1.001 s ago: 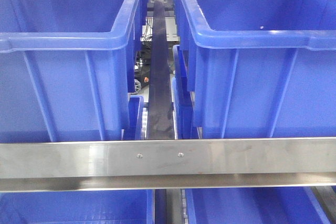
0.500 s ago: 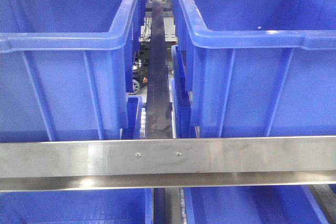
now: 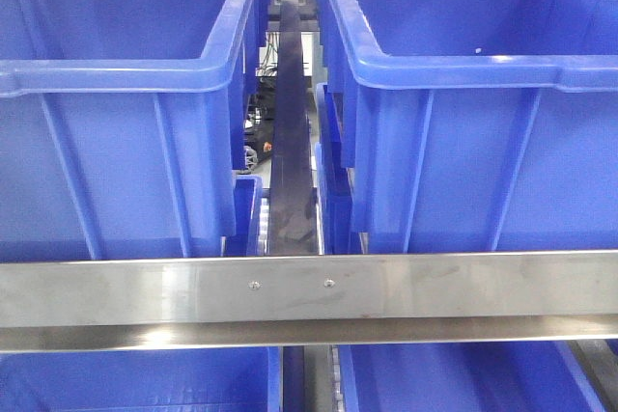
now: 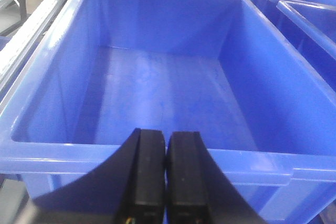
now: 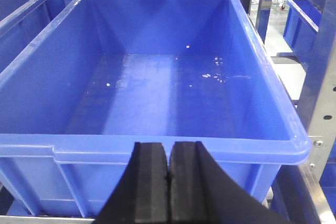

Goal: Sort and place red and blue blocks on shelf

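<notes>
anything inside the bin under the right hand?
No block: the blue bin below the shut right hand shows a bare floor with a few pale specks. The hand hides part of its near rim.

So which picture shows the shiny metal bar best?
The front-facing view: the steel rail runs straight across it, below the two blue bins. The right wrist view shows only steel framework along its right edge; the left wrist view shows metal rails at its top left.

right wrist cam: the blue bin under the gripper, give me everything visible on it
The blue bin is a large rectangular tub, apparently glossy moulded plastic, with a thick rolled rim and ribbed outer front wall. It sits upright and level; no blocks inside, only small white specks on the floor and back wall. Similar bins flank it left and behind; a steel shelf post stands right. The right gripper, shut, hovers at its near rim without touching.
</notes>
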{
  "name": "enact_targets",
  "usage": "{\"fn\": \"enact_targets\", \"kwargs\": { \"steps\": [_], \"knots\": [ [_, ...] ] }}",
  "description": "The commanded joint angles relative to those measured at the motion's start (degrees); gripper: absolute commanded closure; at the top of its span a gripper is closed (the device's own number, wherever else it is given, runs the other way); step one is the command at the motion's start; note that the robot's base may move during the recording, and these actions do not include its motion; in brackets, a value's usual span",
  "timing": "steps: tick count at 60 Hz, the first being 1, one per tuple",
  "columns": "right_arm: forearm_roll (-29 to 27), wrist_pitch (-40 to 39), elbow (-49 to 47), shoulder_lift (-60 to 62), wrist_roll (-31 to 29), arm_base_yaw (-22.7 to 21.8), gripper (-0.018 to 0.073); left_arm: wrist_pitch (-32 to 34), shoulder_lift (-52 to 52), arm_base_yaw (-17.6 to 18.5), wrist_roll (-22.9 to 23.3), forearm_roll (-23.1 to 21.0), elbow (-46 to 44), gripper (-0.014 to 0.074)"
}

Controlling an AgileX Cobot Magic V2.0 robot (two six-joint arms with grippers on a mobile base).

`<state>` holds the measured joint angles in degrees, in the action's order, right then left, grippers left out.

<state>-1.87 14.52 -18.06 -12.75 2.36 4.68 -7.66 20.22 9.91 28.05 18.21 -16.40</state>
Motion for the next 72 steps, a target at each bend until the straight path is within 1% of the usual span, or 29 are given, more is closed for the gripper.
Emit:
{"fn": "enact_targets", "kwargs": {
  "steps": [1, 57, 61, 68, 72],
  "knots": [
    [0.57, -4.79, -1.67, -0.53, -0.41, -0.08, 0.0510, 4.30, 0.18, 0.10, 0.13, 0.17, -1.67, 0.0460],
    [0.57, -4.79, -1.61, -0.53, -0.41, -0.08, 0.0510, 4.30, 0.18, 0.10, 0.13, 0.17, -1.67, 0.0460],
    [1.54, -4.84, -1.60, -0.53, -0.46, -0.08, 0.0510, 4.30, 0.18, 0.10, 0.13, 0.17, -1.67, 0.0460],
    [-0.11, -4.84, -0.15, 0.23, -0.41, -0.08, 0.0510, 4.30, 0.18, 0.10, 0.13, 0.17, -1.67, 0.0460],
    [-0.16, -4.94, 1.83, 1.85, -0.41, -0.08, 0.0510, 4.30, 0.18, 0.10, 0.13, 0.17, -1.67, 0.0460]
  ]
}}
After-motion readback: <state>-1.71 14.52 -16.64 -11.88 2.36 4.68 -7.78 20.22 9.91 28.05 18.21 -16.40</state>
